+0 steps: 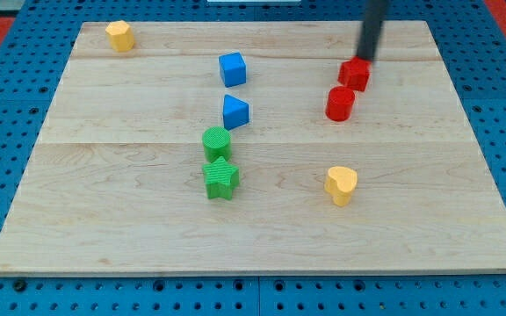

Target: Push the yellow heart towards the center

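Observation:
The yellow heart (342, 184) lies on the wooden board (130, 211), right of the middle and towards the view's bottom. My tip (363, 60) comes down from the view's top right and ends just above the red block (354, 74), touching or nearly touching it. The tip is far above the yellow heart in the view, with a red cylinder (340, 104) between them.
A blue cube (233, 68) and a blue triangular block (235, 111) sit near the middle top. A green cylinder (217, 141) and a green star (221, 179) sit just left of centre. A second yellow block (120, 35) lies at the top left corner.

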`<action>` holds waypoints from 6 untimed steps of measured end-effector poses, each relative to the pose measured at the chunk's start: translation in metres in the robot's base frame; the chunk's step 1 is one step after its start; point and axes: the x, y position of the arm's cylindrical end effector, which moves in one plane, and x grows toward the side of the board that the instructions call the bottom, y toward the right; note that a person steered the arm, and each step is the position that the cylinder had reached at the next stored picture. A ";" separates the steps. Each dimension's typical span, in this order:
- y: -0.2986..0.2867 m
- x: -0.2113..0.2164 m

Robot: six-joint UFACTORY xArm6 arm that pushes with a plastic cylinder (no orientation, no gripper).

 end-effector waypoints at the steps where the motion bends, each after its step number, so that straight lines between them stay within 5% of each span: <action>1: 0.035 0.099; 2: 0.024 0.206; 3: -0.039 0.225; 4: -0.114 0.225; 6: -0.139 0.191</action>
